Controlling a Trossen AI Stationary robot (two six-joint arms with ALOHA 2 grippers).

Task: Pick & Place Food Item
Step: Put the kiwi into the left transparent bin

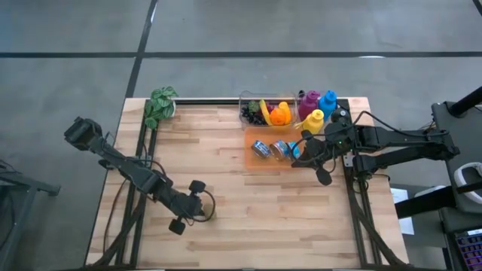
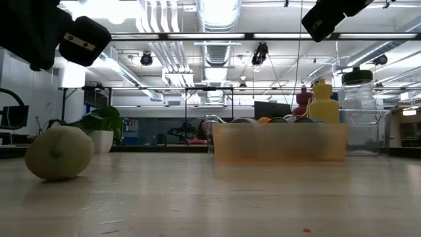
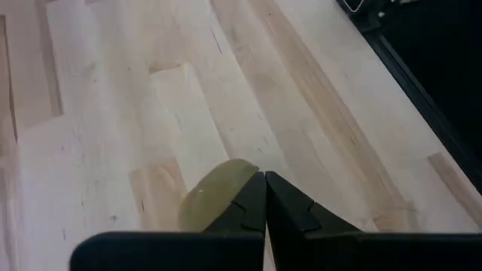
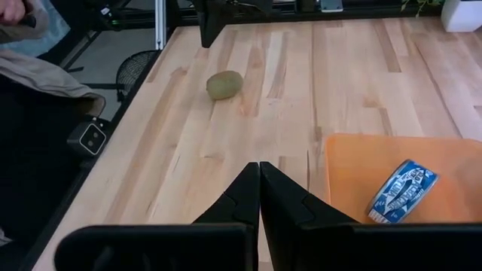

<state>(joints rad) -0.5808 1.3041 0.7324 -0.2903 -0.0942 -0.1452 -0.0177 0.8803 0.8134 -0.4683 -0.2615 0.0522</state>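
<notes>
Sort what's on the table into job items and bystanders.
Job: round green-brown kiwi fruit; shut left gripper just above it; orange plastic tray, its likely destination.
Bystanders: small potted plant; coloured plastic bottles; shut right gripper.

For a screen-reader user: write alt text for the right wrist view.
A greenish-brown kiwi-like fruit lies alone on the wooden table, apart from the right gripper, whose dark fingers are shut. Beside the gripper, a blue-and-white can lies in an orange tray; the other arm shows beyond the fruit.
</notes>
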